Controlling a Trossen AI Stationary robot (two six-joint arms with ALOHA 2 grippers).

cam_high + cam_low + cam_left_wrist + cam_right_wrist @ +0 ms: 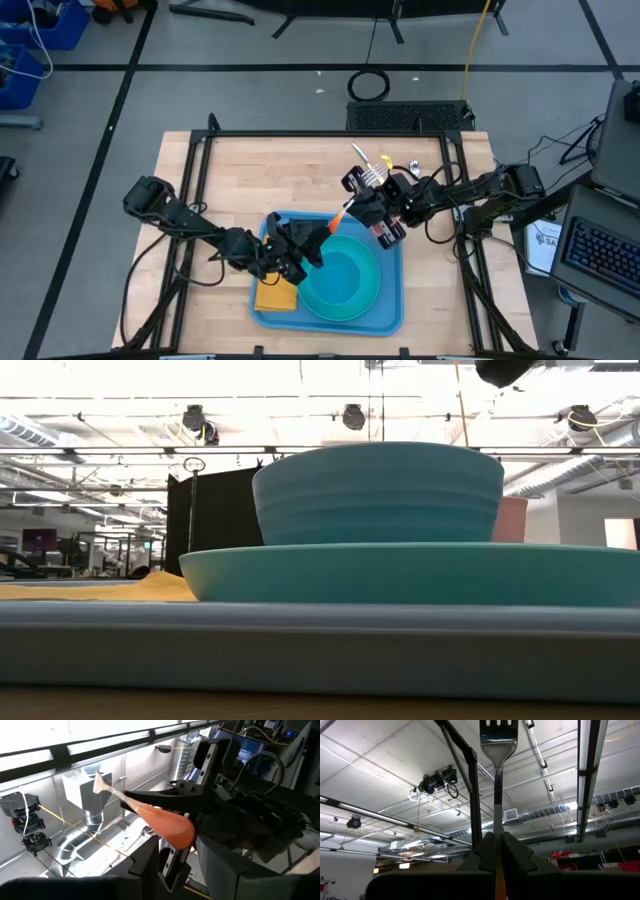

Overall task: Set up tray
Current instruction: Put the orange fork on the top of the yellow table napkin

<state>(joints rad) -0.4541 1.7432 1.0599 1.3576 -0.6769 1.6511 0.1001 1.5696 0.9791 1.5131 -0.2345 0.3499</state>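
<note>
The light-blue tray (pixel 390 310) lies at the table's near middle and carries a turquoise plate (pixel 400 575) with a bowl (pixel 380 490) on it. A yellow napkin (pixel 277 293) lies on the tray's left part. A fork (pixel 372 172) with silver tines and an orange handle (pixel 340 215) is held in the air above the tray's far edge. My right gripper (pixel 362 195) is shut on its middle. My left gripper (pixel 322 235) is at the handle's free end. My left gripper has the bulbous free end of the orange handle (pixel 175 832) between its two fingertips (pixel 150 850), coming from the table's left and slanting upward. The fork is clear of the tray. My right gripper pinches the fork's shaft (pixel 496 827) between its shut fingers, just below the silver neck. The fingers lie along the fork, whose tines (pixel 497 732) point up and away beyond the fingertips.
A pinkish cup (pixel 510 520) stands behind the plate at the tray's right. A few more utensils (pixel 385 160) lie on the table's far side. A black frame (pixel 330 135) runs along the table's edges. Bare wood lies left and right of the tray.
</note>
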